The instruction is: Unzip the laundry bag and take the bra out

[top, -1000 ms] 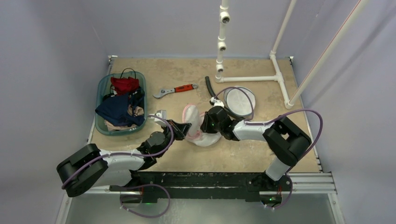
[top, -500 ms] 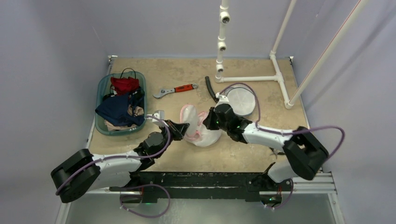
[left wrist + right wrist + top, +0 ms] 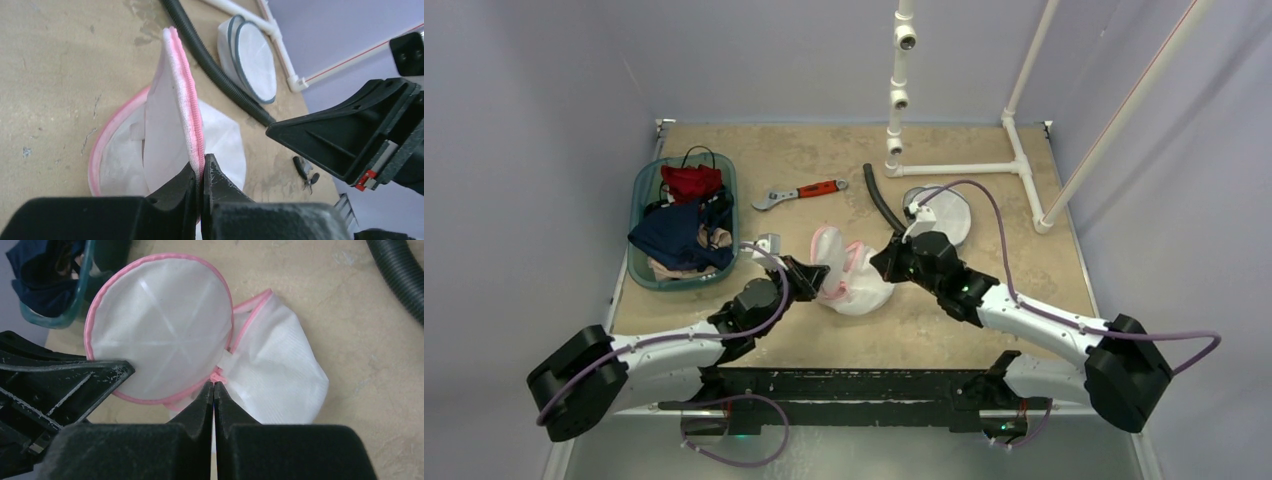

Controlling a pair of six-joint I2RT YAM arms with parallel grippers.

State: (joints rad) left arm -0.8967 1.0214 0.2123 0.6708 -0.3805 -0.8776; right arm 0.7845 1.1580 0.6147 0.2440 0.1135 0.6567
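Observation:
The laundry bag (image 3: 856, 285), white mesh with pink trim, lies mid-table with its round lid (image 3: 160, 335) raised on edge. My left gripper (image 3: 812, 278) is shut on the lid's pink zipper edge (image 3: 192, 120), which runs up from its fingertips (image 3: 202, 167). From the right side, my right gripper (image 3: 886, 268) is shut above the small pink zipper pull (image 3: 217, 375) where the lid meets the bag body (image 3: 280, 380). The bra does not show in any view.
A teal basket (image 3: 646, 180) of clothes sits at the left. A red-handled wrench (image 3: 799, 193), a black hose (image 3: 882, 200), a second grey-rimmed mesh bag (image 3: 944, 215) and a white pipe frame (image 3: 964, 168) lie behind the bag.
My right gripper has shut and risen from the bag, with its arm swinging out to the right. The left gripper has kept its hold in place.

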